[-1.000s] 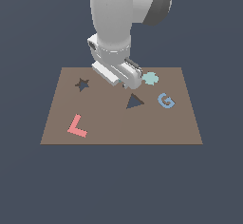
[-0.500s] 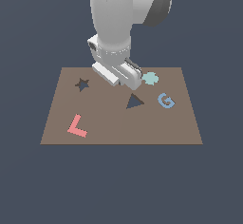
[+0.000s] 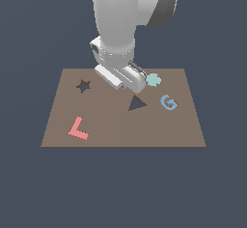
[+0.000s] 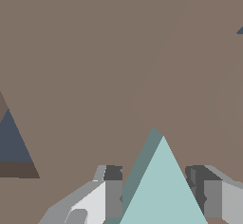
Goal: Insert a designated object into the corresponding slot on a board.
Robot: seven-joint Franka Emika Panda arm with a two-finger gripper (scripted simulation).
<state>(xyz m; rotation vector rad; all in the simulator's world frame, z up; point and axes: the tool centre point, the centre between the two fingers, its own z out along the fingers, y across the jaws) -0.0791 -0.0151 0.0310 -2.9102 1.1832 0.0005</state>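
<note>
- The flat brown square board (image 3: 123,125) lies on a dark blue-grey ground and fills most of the wrist view (image 4: 118,52).
- The white and grey robot arm (image 3: 120,24) comes down from above over the far middle of the board, and its wrist hides part of the far edge.
- The gripper (image 4: 161,194) sits low over the board, and its two grey fingers (image 4: 111,194) stand on either side of a pale teal triangular piece (image 4: 163,190), clenched on it.
- In the exterior view the gripper (image 3: 137,79) is just beside the far corner of the dark triangular cut-out (image 3: 137,104), and the held piece is hidden under the gripper.
- In the wrist view the triangular cut-out (image 4: 12,142) appears off to one side of the held piece, apart from it.
- A pink L-shaped piece (image 3: 78,128) lies flat on the near part of the board, toward the exterior view's left.
- A blue G-shaped piece (image 3: 168,102) lies flat toward the exterior view's right, near the triangular cut-out.
- A dark star-shaped cut-out (image 3: 84,85) lies in the far part of the board, toward the exterior view's left, well apart from the gripper.
</note>
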